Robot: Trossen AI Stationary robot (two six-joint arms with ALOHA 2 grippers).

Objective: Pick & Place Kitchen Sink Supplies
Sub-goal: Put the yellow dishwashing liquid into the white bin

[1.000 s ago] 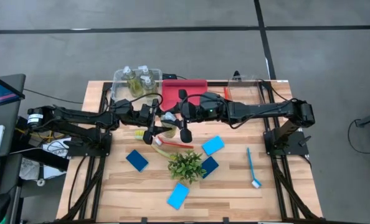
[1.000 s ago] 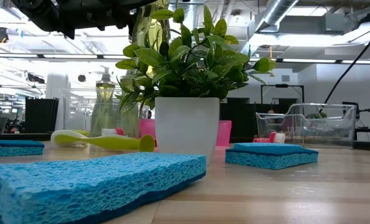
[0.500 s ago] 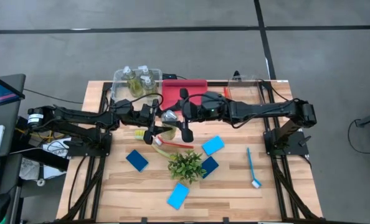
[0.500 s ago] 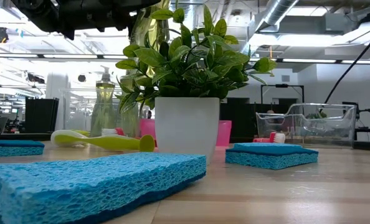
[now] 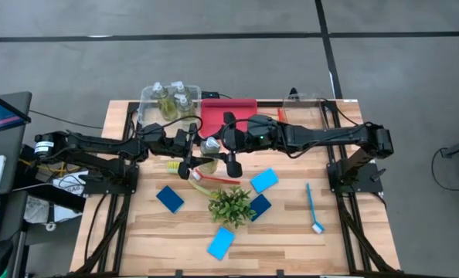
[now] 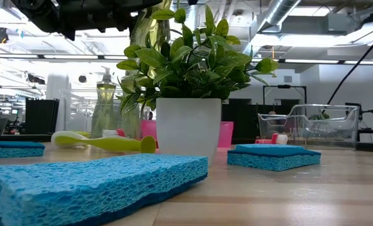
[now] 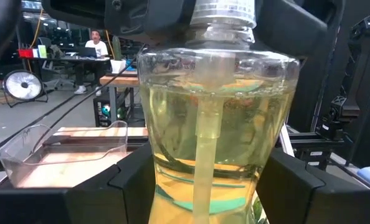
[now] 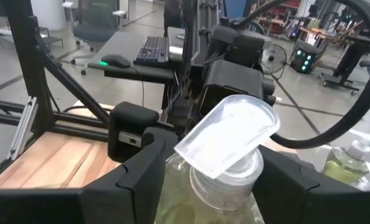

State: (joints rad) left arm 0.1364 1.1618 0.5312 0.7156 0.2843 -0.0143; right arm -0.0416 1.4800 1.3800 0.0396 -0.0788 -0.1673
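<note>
Yellow-green bottle (image 7: 216, 130) held aloft between both arms, mid-table.

Left gripper (image 7: 203, 180) clamps the bottle's body, its fingers pressed on either side. Right gripper (image 8: 213, 171) sits at the bottle's neck, jaws spread clear of the cap. Beneath lie the yellow brush (image 6: 105, 142), the red brush (image 5: 214, 179) and the sponges (image 5: 264, 181) around the plant (image 5: 230, 205).

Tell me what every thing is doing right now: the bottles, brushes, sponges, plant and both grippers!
left gripper: shut on the bottle.
right gripper: open, fingers either side of the bottle's pump top.
bottle: upright, held by the left gripper.
other bottles: standing in the clear bin.
red brush: lying on the table.
blue brush: lying on the table.
sponges: lying flat.
plant: upright.
</note>
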